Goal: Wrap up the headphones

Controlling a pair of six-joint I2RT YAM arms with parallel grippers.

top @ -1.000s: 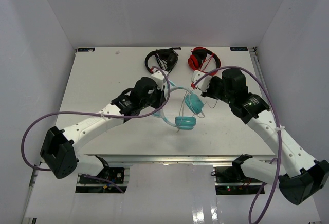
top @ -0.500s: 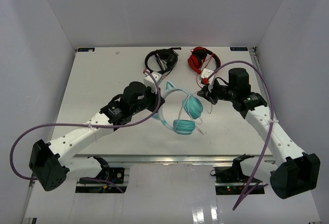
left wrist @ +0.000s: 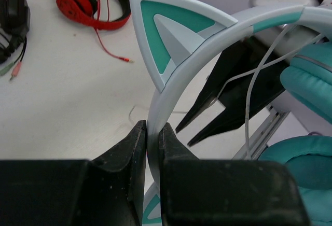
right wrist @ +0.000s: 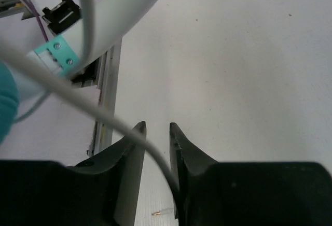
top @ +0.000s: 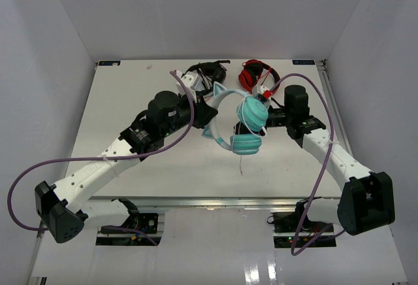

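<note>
The teal headphones [top: 247, 127] with a pale cat-ear headband [top: 221, 95] hang above the table between both arms. My left gripper [top: 208, 116] is shut on the headband [left wrist: 171, 81] just below a cat ear [left wrist: 168, 34]; it shows in the left wrist view [left wrist: 152, 127]. The thin white cable [left wrist: 251, 81] crosses over the teal cups [left wrist: 311, 81]. My right gripper [top: 264, 116] sits beside the upper cup. In the right wrist view its jaws [right wrist: 157, 126] stand a narrow gap apart with the cable [right wrist: 78, 99] running between them. The cable's plug [right wrist: 163, 213] dangles below.
Black headphones [top: 206, 74] and red headphones [top: 256, 74] lie at the back of the white table [top: 130, 102], just behind the lifted pair. The red pair's cable and plug [left wrist: 111, 50] trail on the table. The table's front rail [right wrist: 106, 107] shows below.
The headphones have been lifted off the table and carried toward the back. The left gripper rose with the headband. The right gripper moved in beside the cups, cable now across them.
</note>
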